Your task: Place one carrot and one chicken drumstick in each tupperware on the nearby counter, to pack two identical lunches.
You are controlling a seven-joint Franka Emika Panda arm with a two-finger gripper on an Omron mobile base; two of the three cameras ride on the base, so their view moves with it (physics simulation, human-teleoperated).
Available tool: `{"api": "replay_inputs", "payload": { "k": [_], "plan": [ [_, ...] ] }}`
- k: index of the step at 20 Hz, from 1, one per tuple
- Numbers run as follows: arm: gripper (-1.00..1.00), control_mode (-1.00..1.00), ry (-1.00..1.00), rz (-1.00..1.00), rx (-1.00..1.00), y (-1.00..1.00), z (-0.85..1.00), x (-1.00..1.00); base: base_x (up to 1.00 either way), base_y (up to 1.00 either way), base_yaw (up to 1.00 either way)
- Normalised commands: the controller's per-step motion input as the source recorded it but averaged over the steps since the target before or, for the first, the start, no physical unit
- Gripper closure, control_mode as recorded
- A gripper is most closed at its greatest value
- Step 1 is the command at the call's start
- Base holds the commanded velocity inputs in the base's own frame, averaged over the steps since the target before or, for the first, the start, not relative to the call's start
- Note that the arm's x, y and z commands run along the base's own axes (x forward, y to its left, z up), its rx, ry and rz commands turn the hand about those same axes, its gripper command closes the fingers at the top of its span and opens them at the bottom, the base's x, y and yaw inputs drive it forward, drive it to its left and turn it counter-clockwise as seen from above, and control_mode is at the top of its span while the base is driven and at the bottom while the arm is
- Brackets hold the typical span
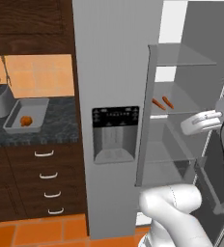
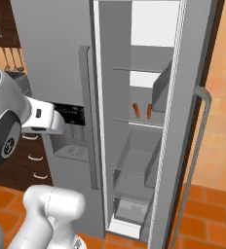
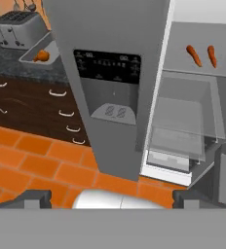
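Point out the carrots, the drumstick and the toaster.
carrots (image 3: 193, 55): hand view, middle of the left one, on the fridge shelf.
drumstick (image 1: 26, 120): left base view, its meaty middle.
toaster (image 3: 18, 24): hand view, its top.

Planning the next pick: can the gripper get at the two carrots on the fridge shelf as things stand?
Probably yes: the fridge door stands open and the carrots lie bare on their shelf, nothing in front.

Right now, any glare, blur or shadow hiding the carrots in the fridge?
No glare; flat rendered lighting throughout. Left base view: carrots small, soft-edged on the glass shelf. Right base view: foreshortened, low resolution. Hand view: sharpest, both unshadowed.
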Motion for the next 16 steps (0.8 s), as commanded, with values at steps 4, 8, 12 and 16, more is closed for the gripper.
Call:
{"api": "replay_inputs", "payload": {
  "k": [4,8,12,16],
  "plan": [
    [-1.00,-1.00,0.00,0.00,0.00,-0.17,0.00,0.16,0.00,-0.21,0.00],
    [-1.00,-1.00,0.00,0.01,-0.13,-0.45,-0.21,0.88,0.00,0.00,0.00],
    [-1.00,-1.00,0.01,0.00,-0.13,-0.55,-0.50,1.00,0.00,0.00,0.00],
    [-1.00,-1.00,0.00,0.07,0.00,-0.54,-0.78,1.00,0.00,0.00,0.00]
  ]
}}
